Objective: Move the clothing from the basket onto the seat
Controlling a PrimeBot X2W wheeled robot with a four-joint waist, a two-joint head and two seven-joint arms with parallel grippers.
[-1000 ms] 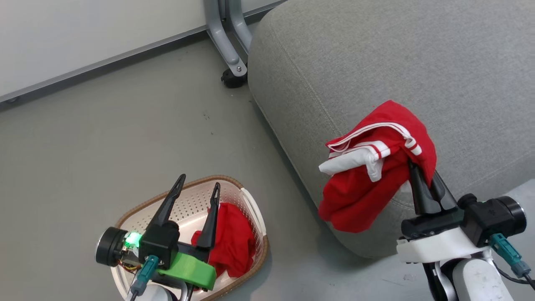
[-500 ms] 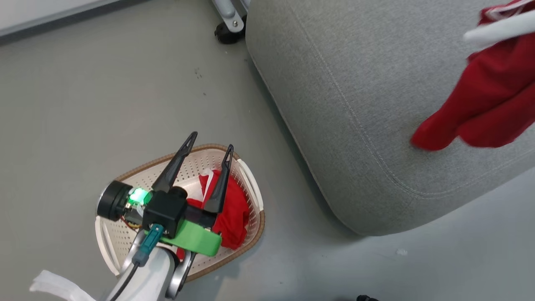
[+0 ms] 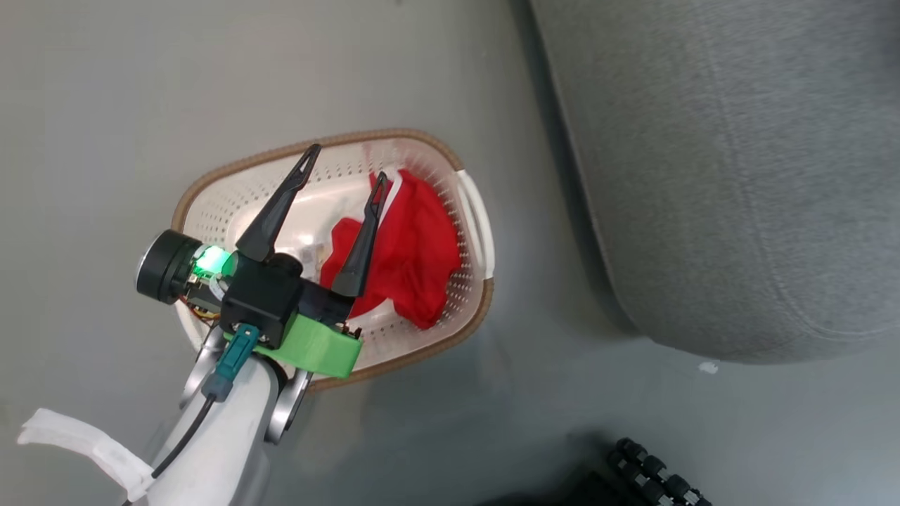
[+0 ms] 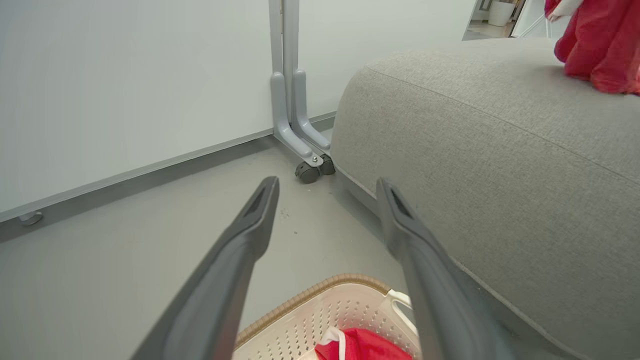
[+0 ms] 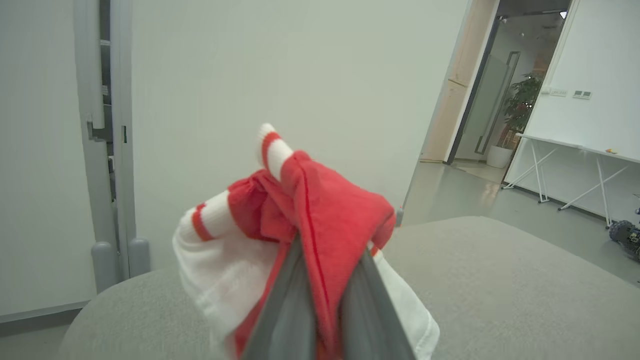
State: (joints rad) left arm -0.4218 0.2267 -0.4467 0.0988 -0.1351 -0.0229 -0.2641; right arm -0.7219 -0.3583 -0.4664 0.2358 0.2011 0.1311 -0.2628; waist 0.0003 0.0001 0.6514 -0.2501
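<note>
- Half done: carries red-and-white garment [image 5: 325,210] further over the grey seat [image 5: 500,280] than a second ago, pinched in right tool [image 5: 330,260].
- Leaves white-trimmed red garment [image 3: 415,253] in laundry basket [image 3: 408,337], below spread left tool [image 3: 347,163].
- Calls for release next.

Red clothing [image 5: 330,215], red-white striped trim; cream basket [image 3: 337,172]; grey seat [image 3: 703,176].

The left tool [image 3: 347,161], two long dark fingers on a black and green mount, hangs over the cream-white perforated plastic basket with a brown woven-look rim [image 3: 214,211], fingers spread apart. A soft red garment [image 3: 415,246] lies crumpled in the basket's right half, against the wall. The basket stands on the grey floor [image 3: 105,84], just beside the large grey fabric-upholstered seat [image 3: 738,176].
</note>
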